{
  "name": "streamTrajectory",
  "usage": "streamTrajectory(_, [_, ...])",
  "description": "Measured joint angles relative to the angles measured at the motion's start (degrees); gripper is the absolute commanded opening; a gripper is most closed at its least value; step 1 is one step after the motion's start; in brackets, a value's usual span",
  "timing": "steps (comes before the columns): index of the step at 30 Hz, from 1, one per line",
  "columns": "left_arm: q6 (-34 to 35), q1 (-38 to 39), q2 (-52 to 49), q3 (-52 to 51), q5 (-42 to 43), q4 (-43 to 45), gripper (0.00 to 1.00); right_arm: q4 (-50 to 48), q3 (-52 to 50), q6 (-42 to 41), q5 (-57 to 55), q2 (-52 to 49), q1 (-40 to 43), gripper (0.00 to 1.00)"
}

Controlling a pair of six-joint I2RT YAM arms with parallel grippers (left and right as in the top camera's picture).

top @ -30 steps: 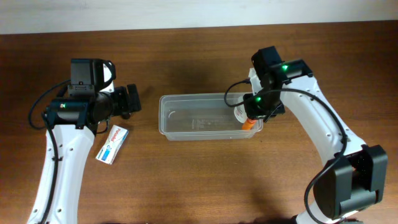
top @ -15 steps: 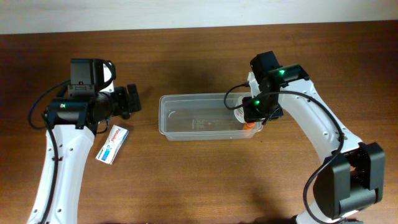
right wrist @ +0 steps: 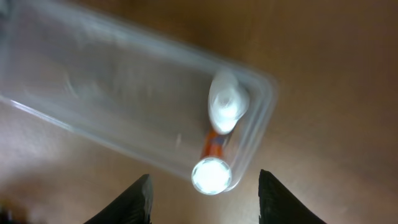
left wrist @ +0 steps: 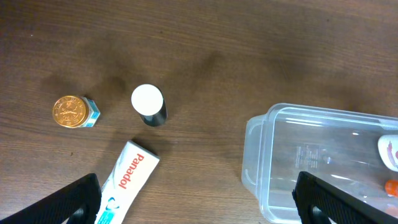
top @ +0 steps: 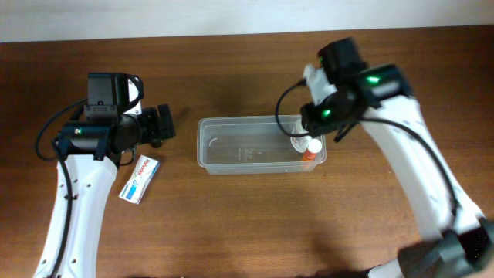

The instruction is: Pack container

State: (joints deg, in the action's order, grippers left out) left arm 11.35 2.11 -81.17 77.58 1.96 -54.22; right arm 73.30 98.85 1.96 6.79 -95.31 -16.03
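Observation:
The clear plastic container [top: 231, 150] lies mid-table. At its right end are an orange bottle with a white cap [top: 311, 147] and a white item [top: 297, 141]. My right gripper [top: 320, 122] hovers open above that end. In the blurred right wrist view its fingers [right wrist: 208, 208] are spread above the container [right wrist: 112, 74], with the orange bottle [right wrist: 211, 174] and the white item [right wrist: 227, 102] below. My left gripper [top: 164, 123] is open and empty left of the container. In the left wrist view its fingers [left wrist: 199, 211] are wide apart, with the container [left wrist: 267, 162] at the right.
A white Panadol box [top: 140, 179] lies left of the container and also shows in the left wrist view [left wrist: 127, 180]. That view also shows a black bottle with a white cap [left wrist: 148, 104] and a small gold-lidded jar [left wrist: 74, 112] on the wood table.
My right gripper has let go of the orange bottle, which now rests in the container's right end, and has risen away from it. The left arm has not moved.

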Motion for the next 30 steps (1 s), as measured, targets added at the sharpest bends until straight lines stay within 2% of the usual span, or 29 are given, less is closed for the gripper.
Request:
streamTrajectory(4, [0.00,0.00,0.00,0.00,0.00,0.00,0.99,-2.69,2.56,-5.95,-4.09,6.23,4.55,0.69])
streamTrajectory(8, [0.00,-0.02,0.00,0.00,-0.02,0.22,0.99,0.48,2.99,-10.25,-5.22,8.22,14.32,0.74])
streamTrajectory(13, [0.55,-1.81,-1.64,2.78,0.02,0.13,0.99,7.08,2.51,-10.73,-4.31,5.66,22.95,0.75])
streamTrajectory(18, [1.77,-5.27,-8.13,10.36,0.00,-0.68,0.99,7.28,0.50,-10.51,-2.34,3.76,26.40,0.75])
streamTrajectory(22, [1.97,-6.69,-15.80,15.08,-0.04,-0.39,0.99,6.99,-0.72,-10.49,-1.70,2.91,26.82,0.75])
streamTrajectory(30, [2.45,-6.73,-31.15,15.52,0.07,-0.57,0.99,6.84,-1.27,-10.27,-1.27,2.75,26.82,0.75])
